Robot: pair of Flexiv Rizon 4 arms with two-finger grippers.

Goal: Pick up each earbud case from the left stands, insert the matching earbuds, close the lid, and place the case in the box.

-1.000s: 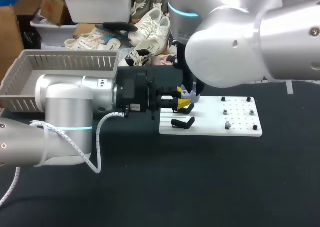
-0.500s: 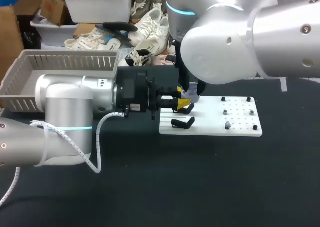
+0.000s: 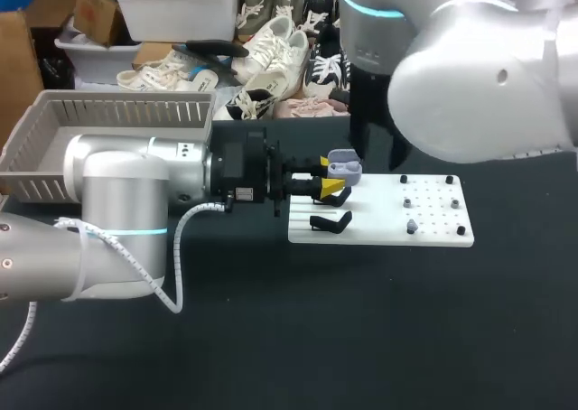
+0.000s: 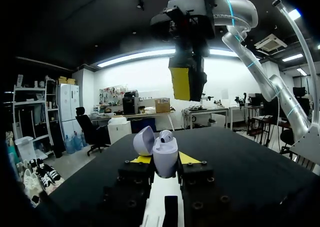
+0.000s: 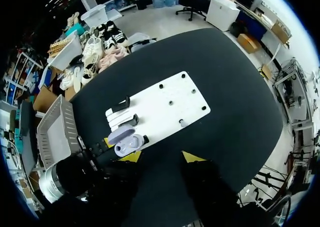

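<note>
As L pincer (image 4: 165,160) clamps case (image 4: 165,148), lid open

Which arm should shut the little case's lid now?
Probably the right. The right gripper is open and empty above the case, while the left gripper is shut on the case, holding it with the lid up.

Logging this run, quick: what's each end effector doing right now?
Left end effector: closed on the earbud case, lid open.
Right end effector: open, holding nothing.
</note>
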